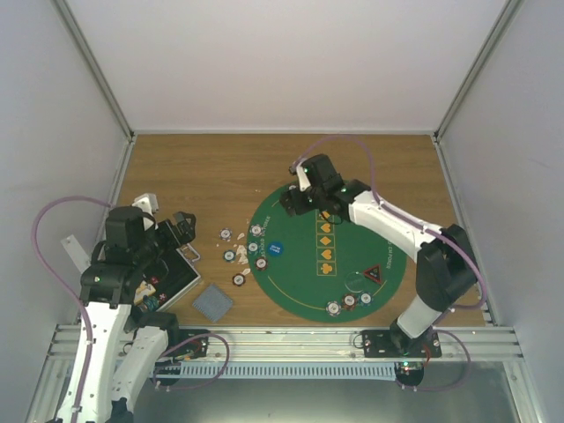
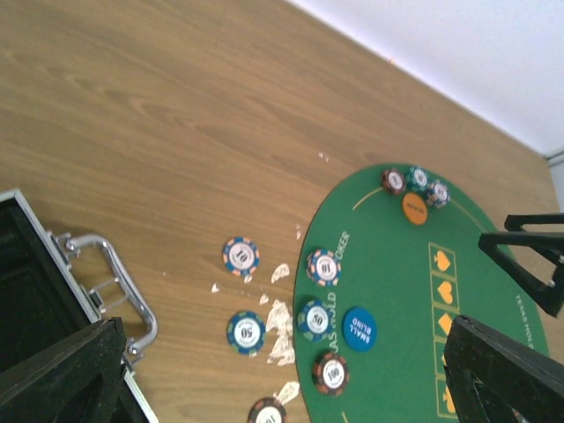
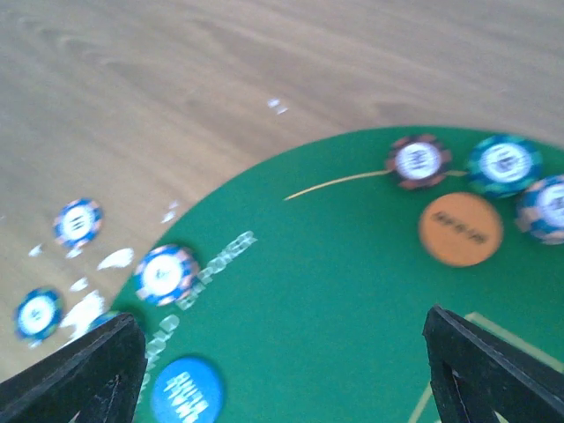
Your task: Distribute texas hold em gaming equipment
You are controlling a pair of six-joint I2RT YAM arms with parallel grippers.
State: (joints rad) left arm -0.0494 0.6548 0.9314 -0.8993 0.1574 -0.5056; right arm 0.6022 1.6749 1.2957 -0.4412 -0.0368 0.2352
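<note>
On the near part of the tabletop (image 1: 176, 167), a grey-backed stack of cards (image 1: 212, 302) lies flat on the wood, between the black case (image 1: 172, 280) on the left and the near-left rim of the green mat (image 1: 300, 282).

On the near rim of the mat, three chips (image 1: 349, 300) sit in a short curved row, close together. The red-and-black triangle marker (image 1: 373, 275) lies just beyond them.

The left fingers (image 1: 182, 231) hang over the far right corner of the case. In the left wrist view they are spread fully wide, with nothing between them. The case's metal handle (image 2: 115, 273) shows below that camera.

Further out, three loose chips (image 2: 241, 256) lie on bare wood just left of the mat, among small pale scraps (image 2: 280, 322). Three more chips (image 2: 323, 266) follow the mat's left rim, just inside the edge. The blue disc (image 2: 359, 329) lies on the green beside them. A column of orange suit boxes (image 1: 326, 242) is printed down the middle of the mat.

At the far rim of the mat, the orange disc (image 3: 460, 229) lies flat. Three far chips (image 3: 419, 161) curve around its outer side, near it but apart. The right fingers (image 1: 298, 203) hang above this far-left part of the mat. In the right wrist view they stand wide apart and hold nothing. The disc and far chips lie ahead of them on the mat, not between them.
</note>
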